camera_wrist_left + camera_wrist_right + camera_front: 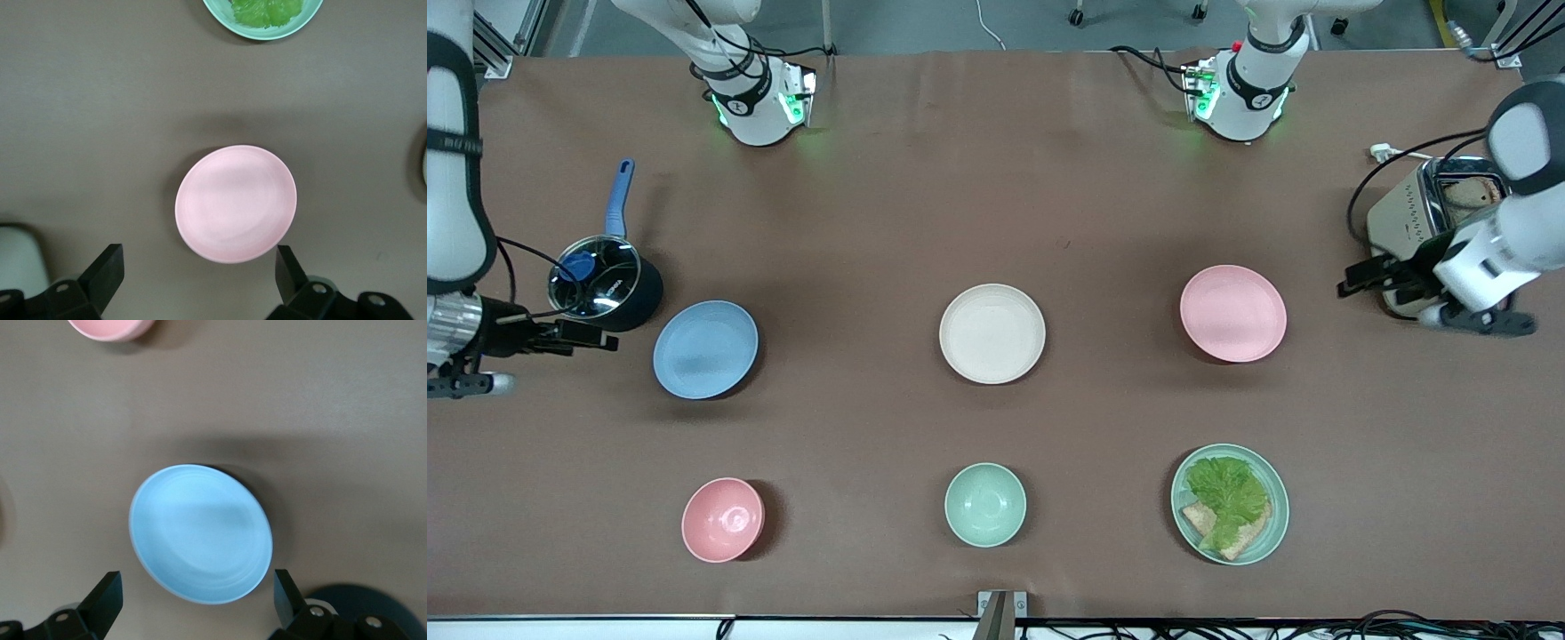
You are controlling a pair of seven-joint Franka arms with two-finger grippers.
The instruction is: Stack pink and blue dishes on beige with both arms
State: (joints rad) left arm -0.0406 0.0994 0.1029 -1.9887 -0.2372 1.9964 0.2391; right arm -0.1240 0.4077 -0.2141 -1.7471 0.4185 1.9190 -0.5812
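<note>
While nothing was stacked yet, my left gripper [197, 267] hung spread over the pink plate [1233, 313] & my right gripper [197, 587] spread over the blue plate [705, 348], beige plate [992, 333] between them; next, prob. drop and pinch rims.

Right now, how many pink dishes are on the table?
2. A pink plate lies toward the left arm's end, beside the beige plate. A smaller pink bowl sits nearer the camera than the blue plate.

We see bare cloth all round the beige plate [991, 333]; the pot [605, 284] crowds the blue plate [705, 348].
</note>
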